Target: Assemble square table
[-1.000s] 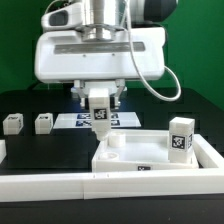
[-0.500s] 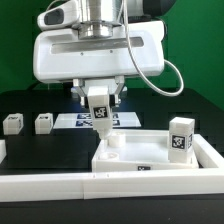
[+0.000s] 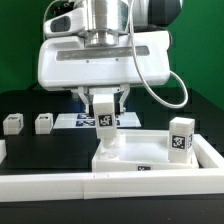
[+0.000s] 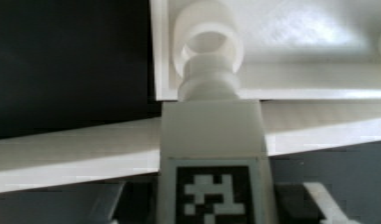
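Observation:
The square table top [image 3: 150, 160] lies flat on the exterior view's right, pushed against the white rails. My gripper [image 3: 104, 108] is shut on a white tagged leg [image 3: 104, 120] and holds it upright over the top's near-left corner hole [image 3: 108, 152]. In the wrist view the leg [image 4: 213, 120] runs from my gripper [image 4: 213, 205] down to the corner hole [image 4: 208, 45] of the top [image 4: 302, 50]; its threaded tip sits at the hole, and I cannot tell how deep. Another leg [image 3: 181, 138] stands on the top's far right. Two more legs [image 3: 12, 124] [image 3: 43, 123] lie on the left.
The marker board [image 3: 80, 120] lies behind the gripper. A long white L-shaped rail runs along the front [image 3: 50, 183] and up the exterior view's right side [image 3: 213, 152], also crossing the wrist view [image 4: 71, 160]. The robot's white wrist housing is right above the gripper.
My gripper, with the leg in it, has shifted slightly toward the exterior view's right, over the corner hole. The other legs and the top have not moved.

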### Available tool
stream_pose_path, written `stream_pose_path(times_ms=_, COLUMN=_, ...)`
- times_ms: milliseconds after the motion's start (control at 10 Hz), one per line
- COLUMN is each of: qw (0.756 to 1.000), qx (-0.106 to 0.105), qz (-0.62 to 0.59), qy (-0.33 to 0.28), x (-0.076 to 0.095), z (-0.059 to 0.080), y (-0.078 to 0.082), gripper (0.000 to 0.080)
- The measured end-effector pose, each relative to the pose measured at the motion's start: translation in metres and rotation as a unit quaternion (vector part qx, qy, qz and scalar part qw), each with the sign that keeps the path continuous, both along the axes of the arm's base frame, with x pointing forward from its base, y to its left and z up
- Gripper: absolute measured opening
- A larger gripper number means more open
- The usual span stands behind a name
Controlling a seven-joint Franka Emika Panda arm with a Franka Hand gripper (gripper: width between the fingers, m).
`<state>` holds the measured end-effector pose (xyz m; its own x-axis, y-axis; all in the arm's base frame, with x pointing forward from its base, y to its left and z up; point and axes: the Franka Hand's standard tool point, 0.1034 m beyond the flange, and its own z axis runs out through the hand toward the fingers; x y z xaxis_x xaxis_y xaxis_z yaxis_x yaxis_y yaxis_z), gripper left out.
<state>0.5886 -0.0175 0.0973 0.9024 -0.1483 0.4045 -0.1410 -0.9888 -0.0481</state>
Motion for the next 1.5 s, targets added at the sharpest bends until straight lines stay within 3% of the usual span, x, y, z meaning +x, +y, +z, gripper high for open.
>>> stream_pose_path(times_ms=200, qw=1.0, qx=-0.012, qz=-0.001, qy=-0.029, x=0.001, z=-0.003, y=-0.001, gripper=0.029)
stream_pose_path(times_ms=1500, qw=0.998, qx=-0.03, qz=0.003, qy=-0.056, x=-0.006, z=-0.028, y=0.005, gripper=0.029)
